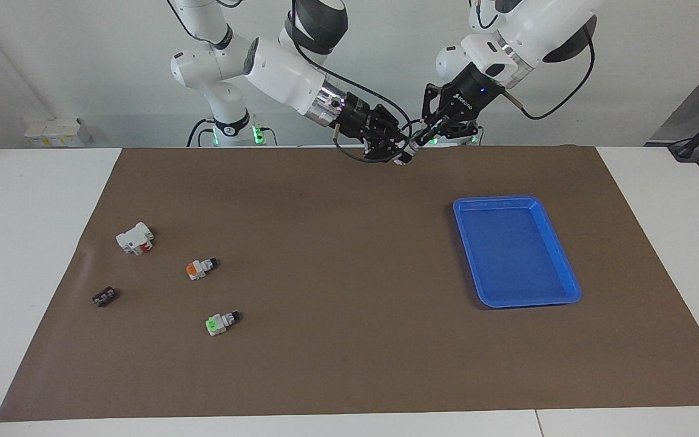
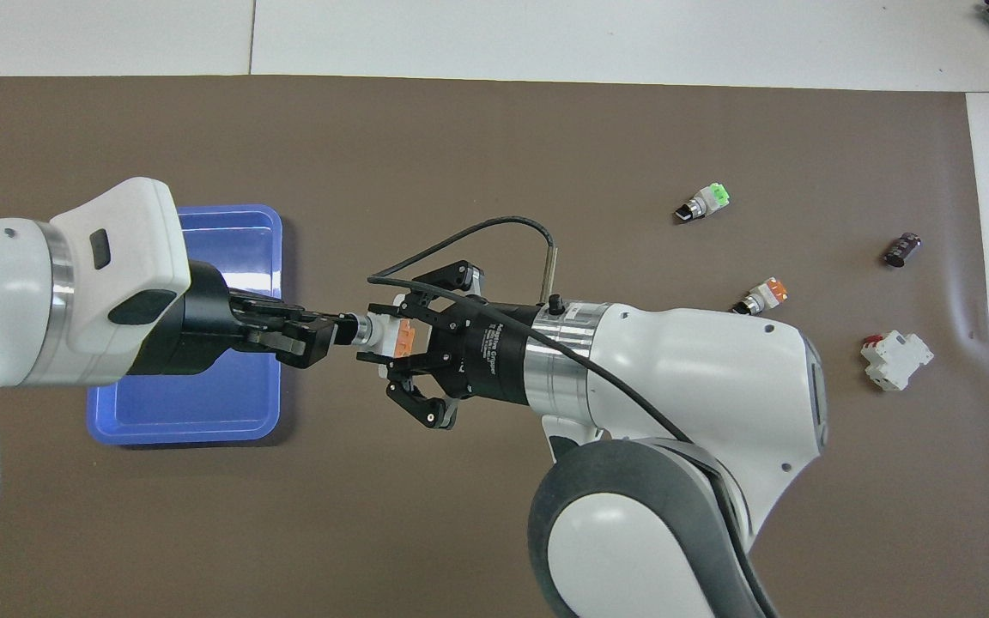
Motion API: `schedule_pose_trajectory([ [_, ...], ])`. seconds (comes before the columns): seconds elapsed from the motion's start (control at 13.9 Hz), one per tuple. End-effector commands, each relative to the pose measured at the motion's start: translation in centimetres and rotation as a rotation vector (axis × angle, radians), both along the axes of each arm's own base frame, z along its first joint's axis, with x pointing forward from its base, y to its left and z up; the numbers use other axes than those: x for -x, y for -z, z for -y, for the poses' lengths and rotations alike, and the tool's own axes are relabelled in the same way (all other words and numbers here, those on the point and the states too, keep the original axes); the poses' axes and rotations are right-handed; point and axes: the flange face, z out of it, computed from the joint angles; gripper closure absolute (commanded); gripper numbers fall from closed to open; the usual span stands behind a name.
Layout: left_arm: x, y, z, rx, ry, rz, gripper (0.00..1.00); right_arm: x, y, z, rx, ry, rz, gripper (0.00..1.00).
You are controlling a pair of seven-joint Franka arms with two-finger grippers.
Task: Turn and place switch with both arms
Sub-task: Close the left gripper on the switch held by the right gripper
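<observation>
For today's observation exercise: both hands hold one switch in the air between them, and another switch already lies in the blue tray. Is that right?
Not quite. The blue tray holds nothing, as the facing view shows. The rest stands: the left hand and the right hand both grip one switch in the air between them.

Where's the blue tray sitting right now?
The blue plastic tray lies on the brown mat toward the left arm's end of the table, empty.
</observation>
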Motion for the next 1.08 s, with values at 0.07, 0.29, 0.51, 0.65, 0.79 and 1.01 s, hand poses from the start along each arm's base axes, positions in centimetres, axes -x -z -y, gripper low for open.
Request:
schedule_pose_trajectory([
  [0.07,2.1,-0.2,0.9,-0.020,-0.246,-0.232,1.00,0.1,-0.6,0.1,-0.020,0.018,0.002,1.00],
  [0.29,2.6,-0.2,1.8,-0.030,-0.310,-0.288,1.00,0.1,-0.6,0.1,-0.021,0.015,0.004,1.00],
  [0.51,3.9,-0.3,3.9,-0.062,-0.576,-0.479,1.00,0.1,-0.6,0.1,-0.019,0.014,0.003,1.00],
  [0.65,4.0,-0.5,4.1,-0.058,-0.648,-0.514,1.00,0.1,-0.6,0.1,-0.021,0.014,0.003,1.00],
  [0.79,4.1,-0.5,4.2,-0.058,-0.747,-0.575,1.00,0.1,-0.6,0.0,-0.021,0.013,0.002,1.00],
  [1.01,4.0,-0.7,4.2,-0.046,-0.908,-0.672,1.00,0.1,-0.6,0.0,-0.021,0.014,0.001,1.00],
])
